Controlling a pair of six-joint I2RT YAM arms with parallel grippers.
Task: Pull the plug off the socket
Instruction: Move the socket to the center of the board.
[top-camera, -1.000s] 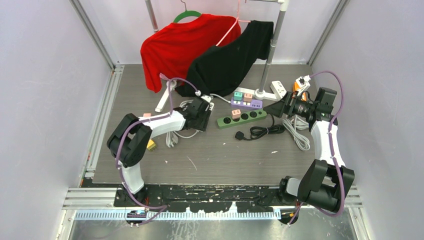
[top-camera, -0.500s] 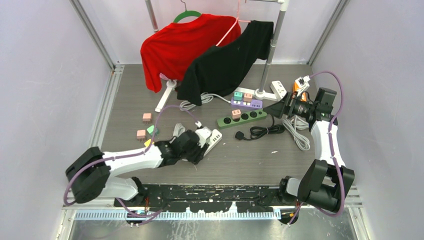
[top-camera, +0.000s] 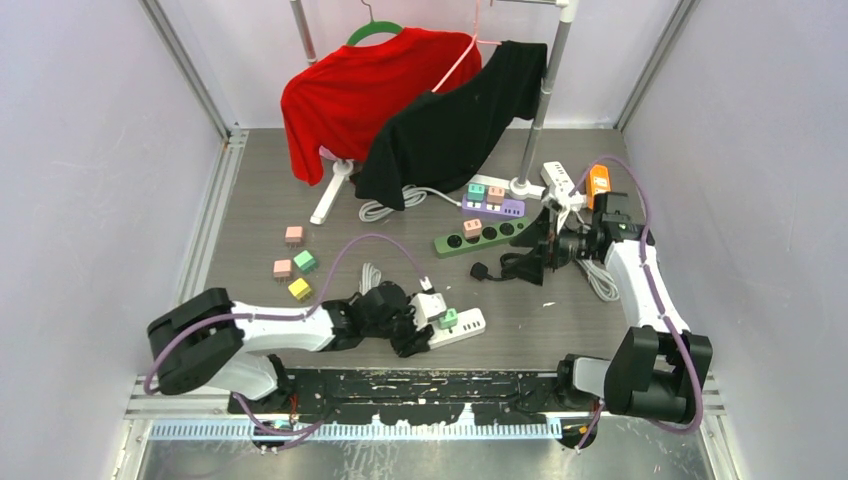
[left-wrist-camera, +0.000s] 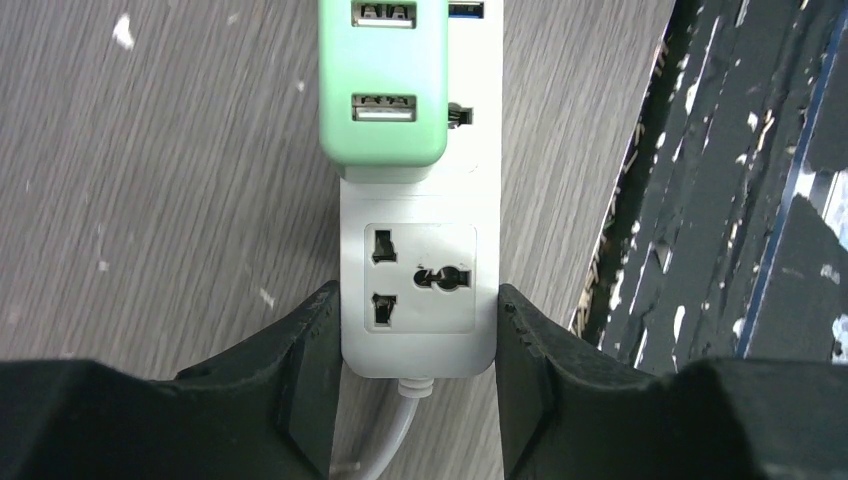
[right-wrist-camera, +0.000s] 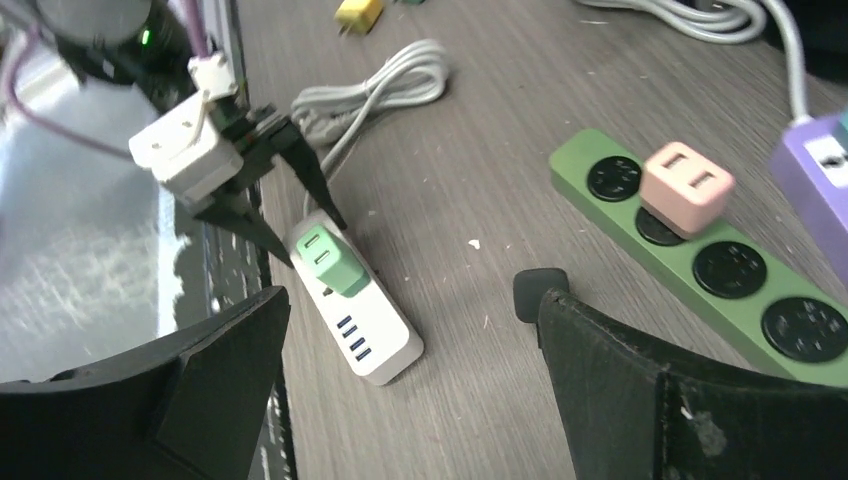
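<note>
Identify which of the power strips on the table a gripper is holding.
The white plastic power strip carrying the mint-green USB plug: the left gripper clamps its cord end. The long green strip and the purple strip lie free.

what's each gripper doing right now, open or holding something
Left gripper: shut on the white power strip, at its cable end.
Right gripper: open, holding nothing.

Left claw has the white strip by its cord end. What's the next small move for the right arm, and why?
Probably swing the right claw toward the green plug. That claw is open and empty, over by the green strip, while the left claw grips the white strip and the plug is seated in it.
</note>
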